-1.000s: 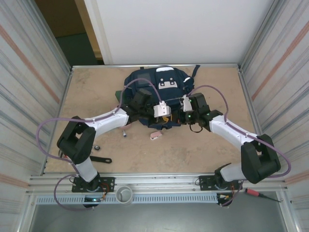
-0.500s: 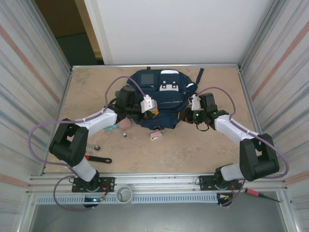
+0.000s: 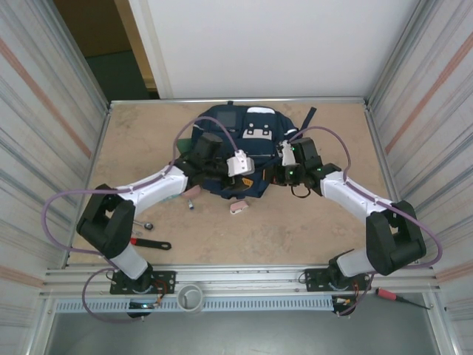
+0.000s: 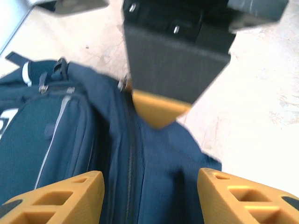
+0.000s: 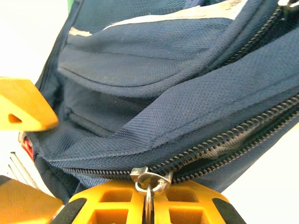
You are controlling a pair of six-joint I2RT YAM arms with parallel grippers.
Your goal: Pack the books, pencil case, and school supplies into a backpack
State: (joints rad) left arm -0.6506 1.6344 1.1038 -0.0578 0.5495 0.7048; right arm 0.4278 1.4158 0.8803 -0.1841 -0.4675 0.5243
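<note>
Lying nearest the bases, left side: a red-and-black wrench (image 3: 150, 242). Farther in, a small pink piece (image 3: 238, 208) sits just off the backpack (image 3: 260, 150), which is mid-table toward the far edge. Left wrist view: left gripper (image 4: 149, 182) fingers spread, released, over navy fabric. Right wrist view gives a detail too small from above: right gripper (image 5: 148, 198) clenched on the zip pull (image 5: 149, 177).

No readable text, brand or number anywhere. White patches (image 3: 258, 132) on the backpack (image 3: 255, 154) carry dark marks, too small to read.
</note>
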